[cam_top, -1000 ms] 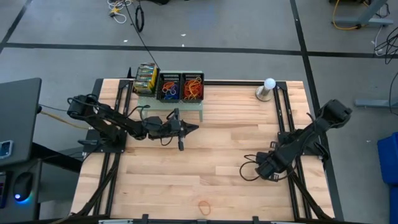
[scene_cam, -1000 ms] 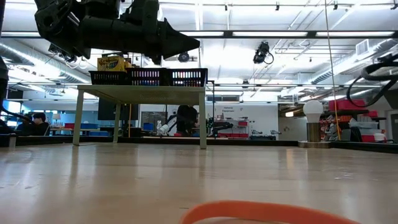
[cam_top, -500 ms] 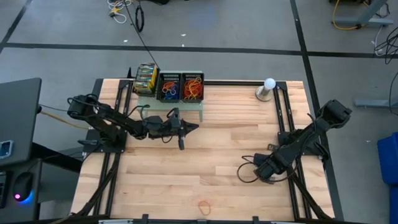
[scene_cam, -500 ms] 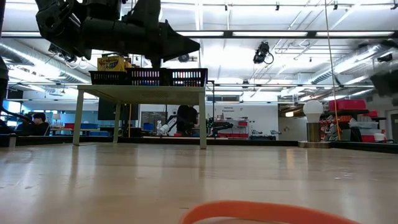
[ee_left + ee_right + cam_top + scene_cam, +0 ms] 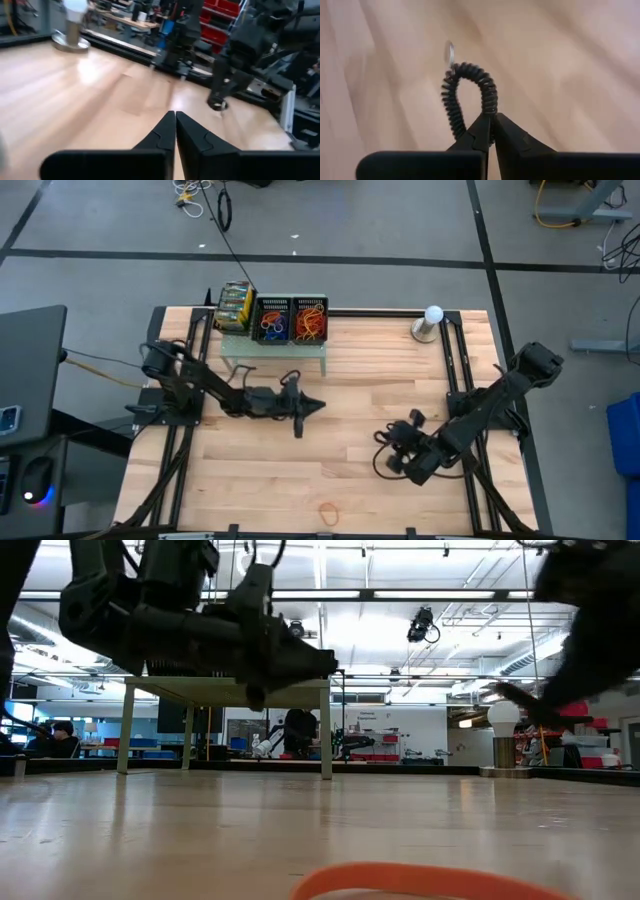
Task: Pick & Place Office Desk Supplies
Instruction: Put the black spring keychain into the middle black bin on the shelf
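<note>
The right gripper (image 5: 489,131), at four o'clock on the bench (image 5: 350,480), gripped a black coiled cord (image 5: 465,92); carrying it to the left gripper seemed next. The left gripper (image 5: 175,131) was closed, empty.

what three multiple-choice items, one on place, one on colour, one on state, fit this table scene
1. Where does the lone orange rubber-band loop lie on the wooden table?
A. by the edge opposite the pale-green perforated shelf
B. right beside that shelf
C. at the right edge

2. What colour is the coiled cord in the right gripper?
A. white
B. black
C. red

3. How does the left gripper stand?
A. wide open
B. shut on a packet
C. shut, empty

Answers: 1 A, the high view shows it alone at that edge; 2 B, the right wrist view shows a black coil; 3 C, its fingertips meet with nothing between.
</note>
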You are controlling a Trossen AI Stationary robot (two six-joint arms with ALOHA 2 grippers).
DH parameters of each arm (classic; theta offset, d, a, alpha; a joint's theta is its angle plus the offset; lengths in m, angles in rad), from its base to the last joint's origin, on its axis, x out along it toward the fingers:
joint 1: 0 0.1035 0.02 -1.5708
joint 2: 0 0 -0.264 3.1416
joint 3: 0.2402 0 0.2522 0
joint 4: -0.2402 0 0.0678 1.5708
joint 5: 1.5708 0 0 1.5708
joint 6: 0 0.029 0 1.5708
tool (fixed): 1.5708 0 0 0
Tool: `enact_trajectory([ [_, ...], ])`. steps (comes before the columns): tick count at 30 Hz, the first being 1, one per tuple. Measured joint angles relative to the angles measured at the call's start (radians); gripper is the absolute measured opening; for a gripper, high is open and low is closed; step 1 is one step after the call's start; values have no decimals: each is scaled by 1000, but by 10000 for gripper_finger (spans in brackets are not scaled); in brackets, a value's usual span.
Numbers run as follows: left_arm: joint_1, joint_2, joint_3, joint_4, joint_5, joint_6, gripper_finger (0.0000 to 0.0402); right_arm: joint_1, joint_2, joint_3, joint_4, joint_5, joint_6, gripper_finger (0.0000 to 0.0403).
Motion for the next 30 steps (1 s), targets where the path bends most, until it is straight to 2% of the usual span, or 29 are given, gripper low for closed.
enact_trajectory([
  [4,-39,89,73,7,-20,-77,46,-43,53,0,172,135,-124,18],
  [9,-71,158,183,-30,-16,-218,96,-101,137,0,388,168,-334,17],
  [12,-86,164,243,-136,-17,-287,125,-120,176,0,438,166,-419,17],
  [22,-115,165,429,-542,-39,-389,216,-122,205,0,478,210,-462,23],
  [26,-115,165,486,-659,-41,-413,224,-123,205,0,520,228,-491,24],
  [30,-115,165,504,-664,-43,-408,196,-122,205,0,570,229,-530,24],
])
